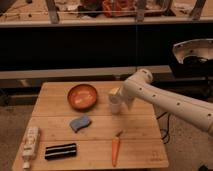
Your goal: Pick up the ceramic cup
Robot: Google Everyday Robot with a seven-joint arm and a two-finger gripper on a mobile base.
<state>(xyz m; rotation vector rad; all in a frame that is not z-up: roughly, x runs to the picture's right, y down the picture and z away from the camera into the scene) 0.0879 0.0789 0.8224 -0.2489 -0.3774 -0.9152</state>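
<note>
Wooden table (141,126): claw (115,95) over ceramic cup (115,106), rim hidden.

Whitish cup (115,106) at white tool (115,96), orange-brown bowl (82,96), blue sponge (80,123)

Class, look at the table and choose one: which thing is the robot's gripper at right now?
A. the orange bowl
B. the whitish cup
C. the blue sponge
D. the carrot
B: the gripper is at the cup, just right of the bowl. The carrot and the sponge lie apart from it, nearer the table's front edge.
</note>
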